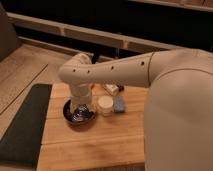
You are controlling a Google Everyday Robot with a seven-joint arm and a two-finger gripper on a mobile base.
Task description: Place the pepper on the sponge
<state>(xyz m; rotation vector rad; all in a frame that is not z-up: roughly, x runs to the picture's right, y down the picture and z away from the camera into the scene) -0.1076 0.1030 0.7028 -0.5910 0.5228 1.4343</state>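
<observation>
Gripper point(80, 110) is hanging down above the black bowl point(67, 114) on the table point(90, 146), with the pale arm point(115, 72) reaching in over it. Open or closed, you cannot tell. You are not seeing the pepper; its place cannot be told. The sponge point(119, 104) is lying flat just beside 1 white jar point(105, 105), on the side away from the bowl. 1 dark mat point(22, 125) is lying along the table's edge.
</observation>
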